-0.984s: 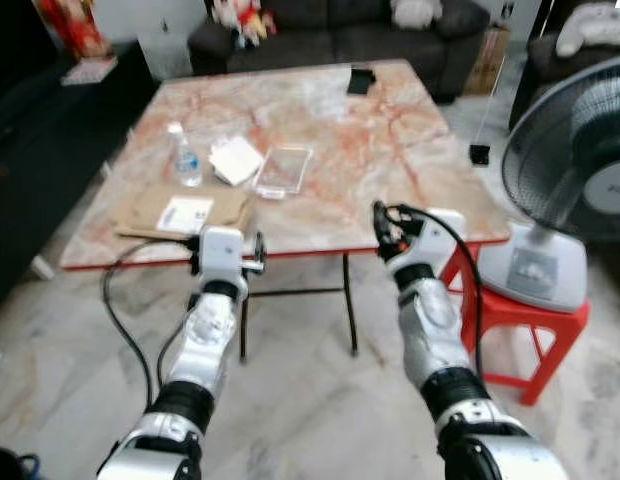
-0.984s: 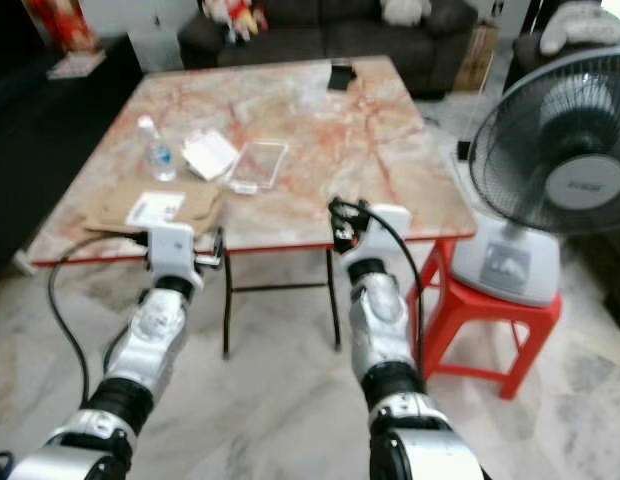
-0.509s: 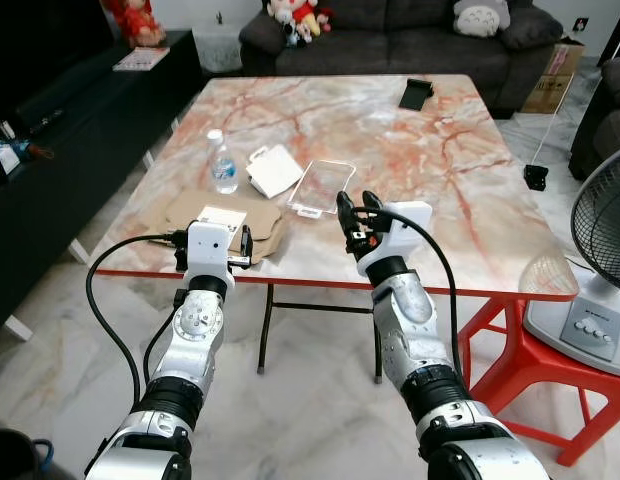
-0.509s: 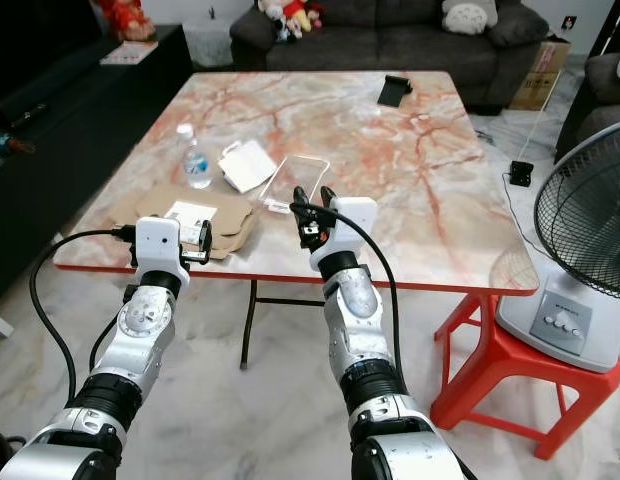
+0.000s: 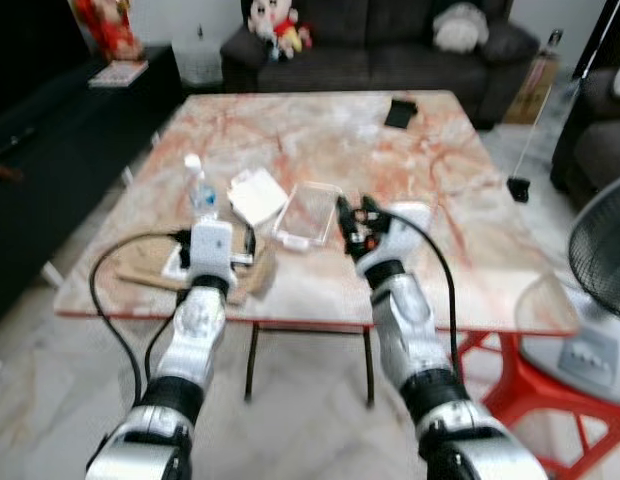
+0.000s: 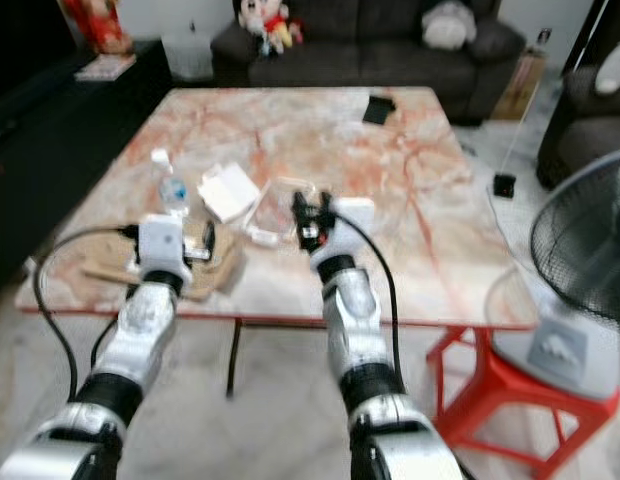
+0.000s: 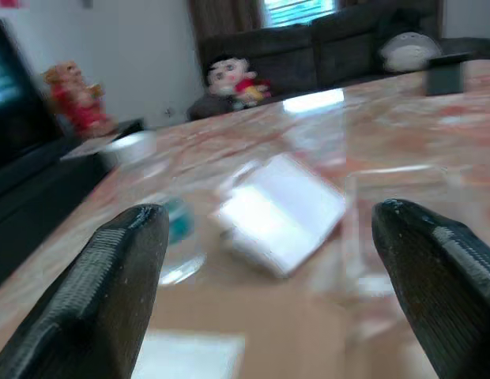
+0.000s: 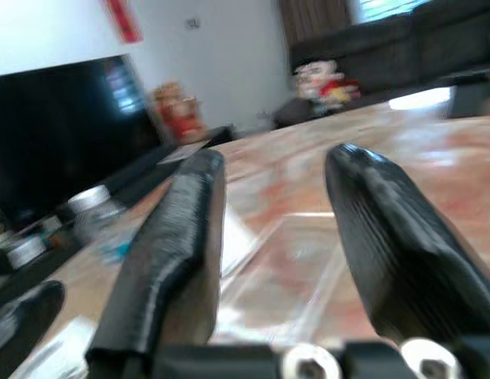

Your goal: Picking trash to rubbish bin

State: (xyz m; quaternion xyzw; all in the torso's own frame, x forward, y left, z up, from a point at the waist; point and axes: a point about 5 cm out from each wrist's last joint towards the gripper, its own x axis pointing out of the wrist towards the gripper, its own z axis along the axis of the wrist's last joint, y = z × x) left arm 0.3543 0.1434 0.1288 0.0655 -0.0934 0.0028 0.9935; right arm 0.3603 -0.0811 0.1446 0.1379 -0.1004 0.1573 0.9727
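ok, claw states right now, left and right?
Left claw: open, empty, over the brown envelope.
Right claw: open, empty, by the clear plastic tray.

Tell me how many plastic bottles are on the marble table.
1. The plastic bottle stands near the table's left edge, beside the white packet and brown cardboard.

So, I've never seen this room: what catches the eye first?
A big marble table with red veins, and both grippers raised over its near edge, jaws open: left gripper, right gripper. Before them lie a water bottle, a white packet and a clear plastic tray.
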